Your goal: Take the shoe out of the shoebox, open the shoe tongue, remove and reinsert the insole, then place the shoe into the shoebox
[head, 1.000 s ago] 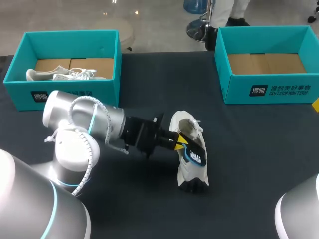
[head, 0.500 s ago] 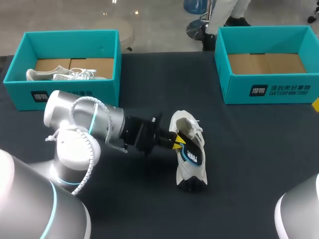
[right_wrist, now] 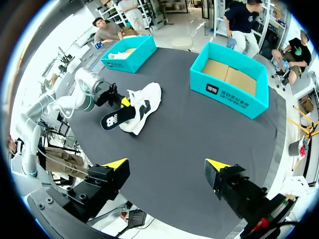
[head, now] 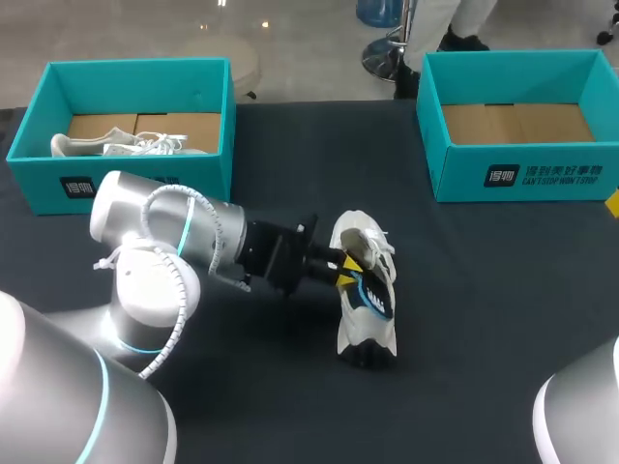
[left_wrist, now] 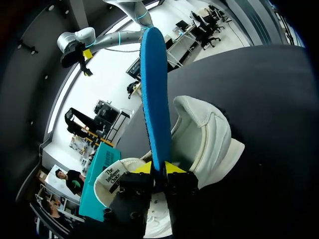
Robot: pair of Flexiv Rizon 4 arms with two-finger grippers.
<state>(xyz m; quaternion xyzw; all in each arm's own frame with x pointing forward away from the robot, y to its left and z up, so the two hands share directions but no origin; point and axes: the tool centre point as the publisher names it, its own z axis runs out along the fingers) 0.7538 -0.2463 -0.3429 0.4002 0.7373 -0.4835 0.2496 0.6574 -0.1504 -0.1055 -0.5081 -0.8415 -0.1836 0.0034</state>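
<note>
Left gripper (head: 340,272): pinching the insole (head: 374,296) tight.
Insole: sticking up out of the shoe (head: 360,333).
Shoe: white, on the table (head: 484,319), well away from both boxes.
Right gripper (right_wrist: 167,172): wide open, holding nothing, high over the table.

From where I stand, the silver-white left arm (head: 174,232) comes in low from the left and stretches almost level over the dark surface (head: 484,290) toward the middle, black wrist (head: 276,256) leading. The left claw (head: 345,273) has its yellow tips pressed close, pinching the thin blue foam insole (left_wrist: 154,89) from both sides. The right arm (head: 580,416) shows only as a pale bulk at the near right. The right claw (right_wrist: 167,167) hangs high above, fingers spread wide apart.
</note>
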